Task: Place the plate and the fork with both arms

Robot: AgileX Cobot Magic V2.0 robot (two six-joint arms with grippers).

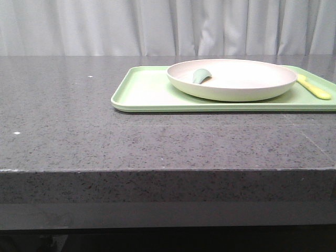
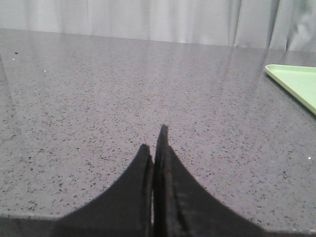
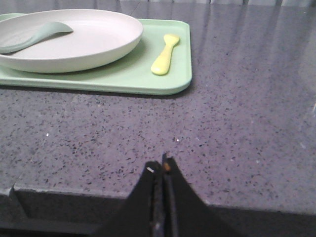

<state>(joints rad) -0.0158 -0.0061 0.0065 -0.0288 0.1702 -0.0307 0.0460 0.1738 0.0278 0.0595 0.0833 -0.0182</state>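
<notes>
The cream plate (image 1: 233, 79) rests on the light-green tray (image 1: 144, 92) at the back right of the grey table; it also shows in the right wrist view (image 3: 74, 42). The pale-yellow fork (image 1: 314, 87) lies on the tray just right of the plate, apart from it, and shows in the right wrist view (image 3: 165, 54). My left gripper (image 2: 154, 140) is shut and empty over bare table, left of the tray's corner (image 2: 296, 81). My right gripper (image 3: 162, 165) is shut and empty near the table's front edge, well short of the tray. Neither gripper shows in the front view.
A grey-green spoon-like utensil (image 1: 201, 75) lies inside the plate, also seen in the right wrist view (image 3: 34, 37). White curtains (image 1: 168, 26) hang behind the table. The table's front edge (image 1: 168, 170) runs across the front view.
</notes>
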